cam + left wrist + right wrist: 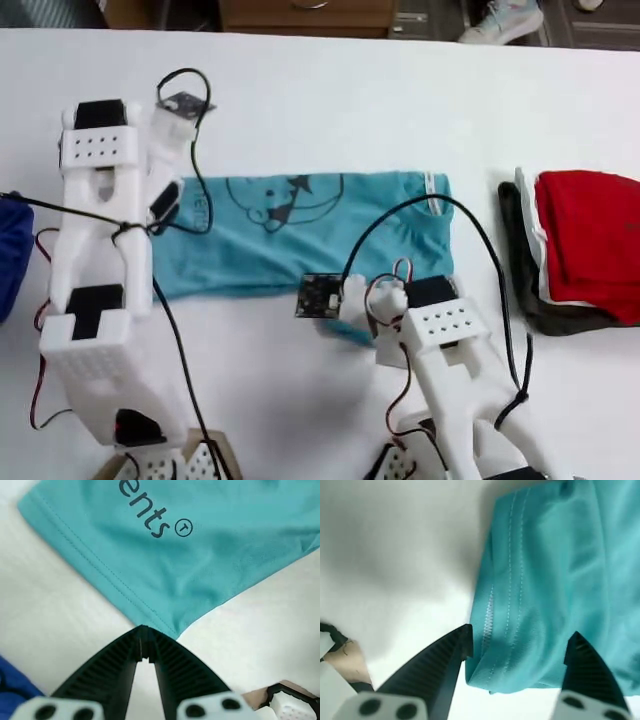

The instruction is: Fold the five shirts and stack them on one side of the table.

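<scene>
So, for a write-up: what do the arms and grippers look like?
The left arm and right arm are white shells with hole grids, black motors, black and red cables. The left gripper and right gripper have black ribbed wedge fingers.

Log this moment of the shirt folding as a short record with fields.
teal shirt: folded into a long strip, flat at the middle of the table
left gripper: shut, tips at the strip's hem corner
right gripper: open, straddling the end of the sleeve that sticks out from the strip
red shirt: folded, on top of a dark shirt, on the right arm's side
blue shirt: on the left arm's side
</scene>
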Controlling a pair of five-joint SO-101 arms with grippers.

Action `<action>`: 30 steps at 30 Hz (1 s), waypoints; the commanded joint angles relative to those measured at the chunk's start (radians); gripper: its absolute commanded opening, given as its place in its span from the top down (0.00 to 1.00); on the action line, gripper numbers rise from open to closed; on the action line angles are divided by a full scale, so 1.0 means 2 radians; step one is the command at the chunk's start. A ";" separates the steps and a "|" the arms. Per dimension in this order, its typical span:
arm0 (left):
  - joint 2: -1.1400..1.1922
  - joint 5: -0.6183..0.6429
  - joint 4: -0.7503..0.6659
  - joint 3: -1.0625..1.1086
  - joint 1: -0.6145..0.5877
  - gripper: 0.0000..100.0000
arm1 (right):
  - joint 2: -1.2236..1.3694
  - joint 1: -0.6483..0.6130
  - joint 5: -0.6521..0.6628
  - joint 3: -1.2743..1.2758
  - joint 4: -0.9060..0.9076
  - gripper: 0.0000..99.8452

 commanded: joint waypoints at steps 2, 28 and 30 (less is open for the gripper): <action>-0.014 -0.002 0.008 -0.023 -0.005 0.98 | -0.012 0.002 -0.002 -0.004 -0.001 0.70; -0.016 -0.001 0.008 -0.023 -0.006 0.98 | 0.026 0.007 -0.001 0.091 -0.172 0.70; -0.016 -0.001 0.008 -0.023 -0.007 0.98 | 0.053 0.009 -0.001 0.072 -0.171 0.70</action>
